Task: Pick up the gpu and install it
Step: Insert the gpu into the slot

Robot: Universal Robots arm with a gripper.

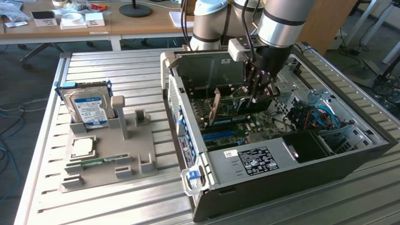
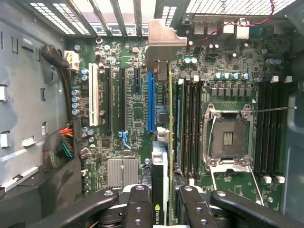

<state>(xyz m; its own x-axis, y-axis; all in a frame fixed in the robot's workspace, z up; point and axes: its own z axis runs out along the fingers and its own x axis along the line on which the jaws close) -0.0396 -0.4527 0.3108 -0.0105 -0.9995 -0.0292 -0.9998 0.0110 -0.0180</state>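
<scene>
black fingers (image 2: 137,209) clamped on the gpu (image 2: 160,161) inside the open computer case (image 1: 284,176)
the gripper (image 1: 255,99) holds the gpu on edge over the green motherboard (image 2: 128,109), its silver bracket (image 2: 159,45) toward the case's slotted rear wall, a long blue slot (image 2: 150,102) just beside it; whether it is seated i cannot tell; on the exterior view's left a hard drive (image 1: 91,108) stands in a grey holder (image 1: 134,154)

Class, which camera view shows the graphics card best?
The wrist view. The graphics card runs edge-on through the middle, with its silver bracket at the far end and the claw clamped on it. The exterior view shows it small, inside the computer case, partly hidden by the claw.
</scene>
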